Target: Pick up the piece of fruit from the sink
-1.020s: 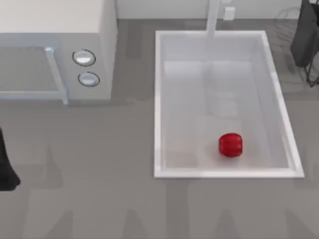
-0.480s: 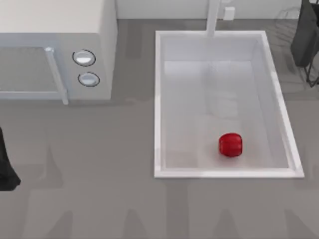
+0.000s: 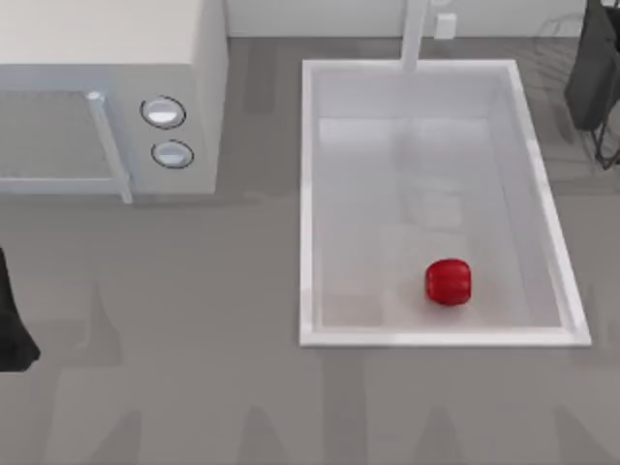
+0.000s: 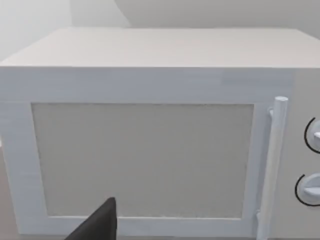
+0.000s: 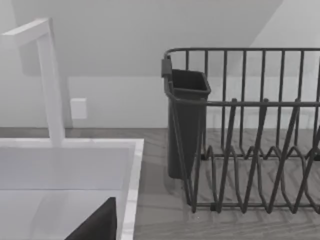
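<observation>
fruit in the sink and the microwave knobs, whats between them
In the top view: pale sink floor, the left wall and rim of the sink, then bare grey table between the fruit and the microwave knobs.

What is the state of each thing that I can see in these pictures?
piece of fruit: lying loose on the sink floor, near the front wall, not held.
sink: dry, holding one fruit.
faucet: upright, no water running.
microwave: door shut.
dish rack: standing beside the sink, without dishes.
left arm: parked at the table's left edge.
right arm: parked at the far right.
</observation>
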Tool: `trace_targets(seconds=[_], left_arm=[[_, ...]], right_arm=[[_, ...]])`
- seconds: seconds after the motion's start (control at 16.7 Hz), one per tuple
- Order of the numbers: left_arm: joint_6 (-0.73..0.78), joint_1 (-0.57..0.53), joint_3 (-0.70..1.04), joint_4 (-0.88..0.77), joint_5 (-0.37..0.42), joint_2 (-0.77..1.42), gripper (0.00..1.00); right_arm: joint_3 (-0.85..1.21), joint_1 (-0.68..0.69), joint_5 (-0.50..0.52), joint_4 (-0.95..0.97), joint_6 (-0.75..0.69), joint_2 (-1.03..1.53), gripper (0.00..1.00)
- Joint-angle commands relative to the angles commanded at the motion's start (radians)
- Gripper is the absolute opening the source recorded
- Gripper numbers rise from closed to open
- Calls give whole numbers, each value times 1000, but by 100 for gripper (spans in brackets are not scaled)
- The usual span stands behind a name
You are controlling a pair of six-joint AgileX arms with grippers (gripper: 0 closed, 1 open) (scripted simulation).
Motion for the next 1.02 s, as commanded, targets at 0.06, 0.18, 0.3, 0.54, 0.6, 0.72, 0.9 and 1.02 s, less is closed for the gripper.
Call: trace_targets(seconds=[0.06,0.18,0.3,0.54,0.6,0.72,0.9,1.02], left_arm=[[0,0,0,0,0,0,100],[0,0,0,0,0,0,100],[0,0,0,0,0,0,100],[0,0,0,0,0,0,100],[0,0,0,0,0,0,100],[0,0,0,0,0,0,100],[0,0,0,0,0,0,100],[0,0,0,0,0,0,100]], right_arm=[[0,0,0,0,0,0,100],[0,0,0,0,0,0,100],[0,0,0,0,0,0,100],[29,7,0,-19,7,30,100],[58,14,0,-38,15,62,100],[142,35,0,-92,36,156,100],[320,79,1,-208,82,369,100],[466,114,1,-302,119,549,100]])
